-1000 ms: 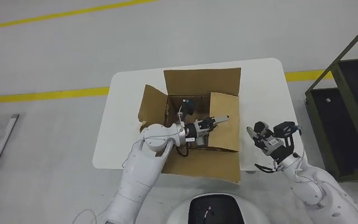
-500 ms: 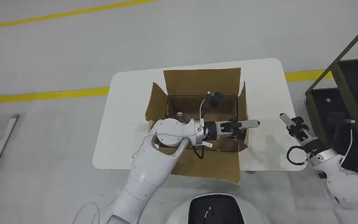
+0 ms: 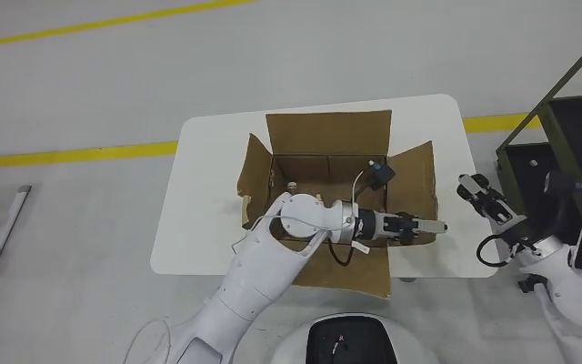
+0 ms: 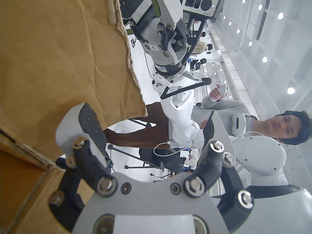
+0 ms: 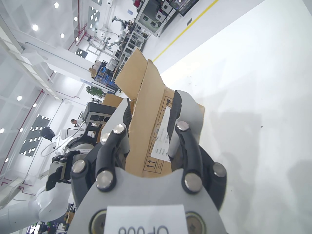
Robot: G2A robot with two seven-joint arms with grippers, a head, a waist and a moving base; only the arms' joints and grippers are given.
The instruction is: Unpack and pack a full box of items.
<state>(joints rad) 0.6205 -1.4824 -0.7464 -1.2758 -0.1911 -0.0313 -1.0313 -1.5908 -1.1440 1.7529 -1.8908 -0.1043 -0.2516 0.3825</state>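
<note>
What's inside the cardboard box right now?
Inside the cardboard box, bare brown cardboard shows along the far side. The left arm lies across the near half, hiding whatever sits beneath it.

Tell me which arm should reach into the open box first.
Left, probably. The left hand, open, lies over the box's right flap; the right hand hangs at the table edge, clear of the box.

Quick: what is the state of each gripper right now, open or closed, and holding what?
Left gripper: open, holding nothing.
Right gripper: open, holding nothing.
</note>
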